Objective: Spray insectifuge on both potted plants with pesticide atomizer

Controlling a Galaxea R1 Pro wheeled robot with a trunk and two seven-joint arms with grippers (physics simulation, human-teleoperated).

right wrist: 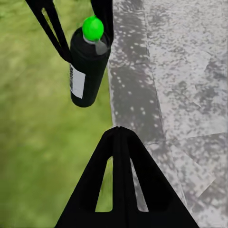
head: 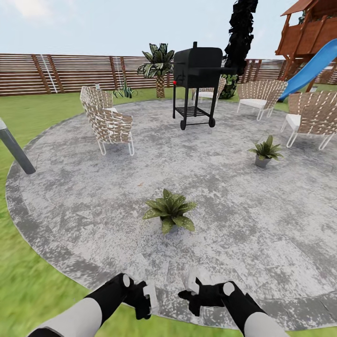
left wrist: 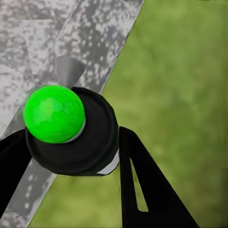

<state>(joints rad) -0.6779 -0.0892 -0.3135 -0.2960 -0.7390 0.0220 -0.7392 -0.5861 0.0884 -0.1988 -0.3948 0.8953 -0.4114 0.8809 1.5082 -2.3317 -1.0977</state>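
Holding the atomizer (right wrist: 88,66) clamped in our left gripper (head: 149,299) at the patio's (head: 93,196) near edge, we keep the right gripper (head: 193,290) closed, empty. Straight ahead sits the broad plant (head: 169,210); the potted one (head: 265,152) lies farther right.

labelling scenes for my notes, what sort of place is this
A simulated backyard garden, it seems: a round grey paved patio set in lawn, ringed by a slatted wooden fence, with woven chairs, a black barbecue grill and a play slide.
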